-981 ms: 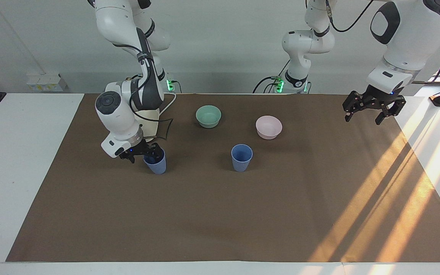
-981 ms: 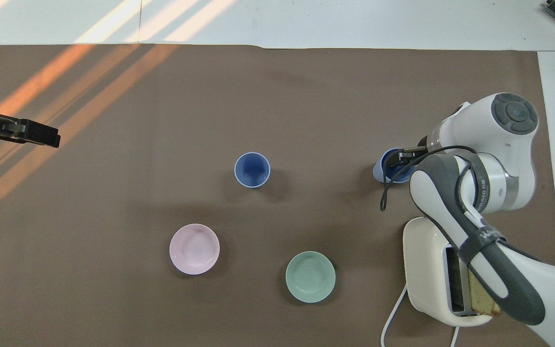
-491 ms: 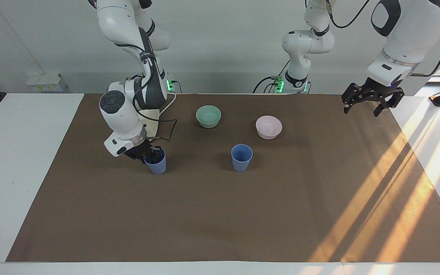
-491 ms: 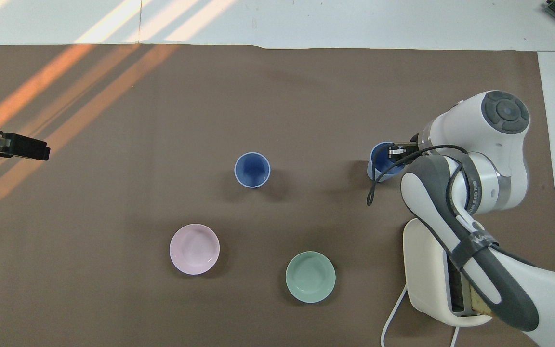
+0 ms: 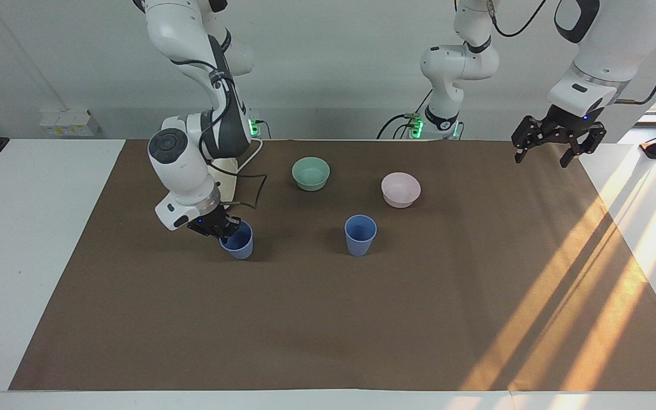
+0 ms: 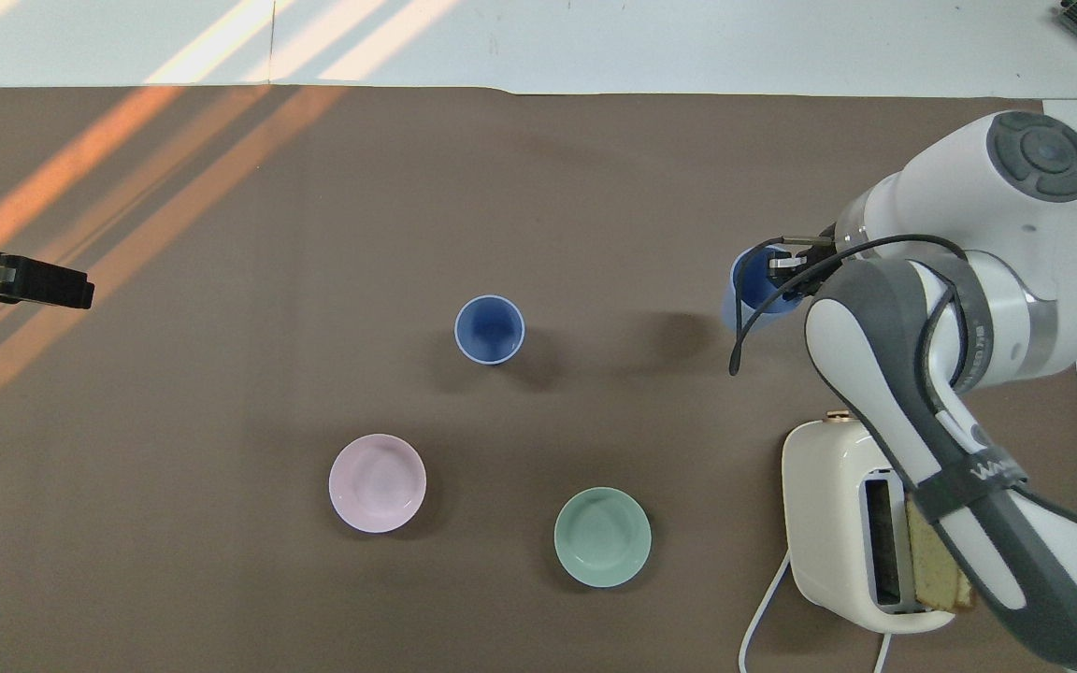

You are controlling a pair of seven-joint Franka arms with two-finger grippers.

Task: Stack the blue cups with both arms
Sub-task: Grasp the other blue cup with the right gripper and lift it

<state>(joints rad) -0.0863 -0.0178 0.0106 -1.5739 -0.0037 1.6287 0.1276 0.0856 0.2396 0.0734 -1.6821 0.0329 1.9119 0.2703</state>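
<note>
One blue cup (image 5: 360, 234) (image 6: 489, 329) stands upright on the brown mat, about midway between the two arms. The other blue cup (image 5: 238, 244) (image 6: 752, 282) hangs tilted just above the mat at the right arm's end. My right gripper (image 5: 223, 225) (image 6: 787, 265) is shut on its rim, one finger inside and one outside. My left gripper (image 5: 556, 147) (image 6: 71, 290) hangs open and empty, high over the mat's edge at the left arm's end.
A mint-green bowl (image 5: 311, 172) (image 6: 602, 536) and a pale pink bowl (image 5: 400, 189) (image 6: 377, 482) sit nearer to the robots than the standing cup. A cream toaster (image 6: 828, 523) holding a slice of bread stands under the right arm, with its cable trailing.
My right gripper closed on the cup's rim, then raised it off the mat, tilting it. My left gripper rose a little over its end of the mat.
</note>
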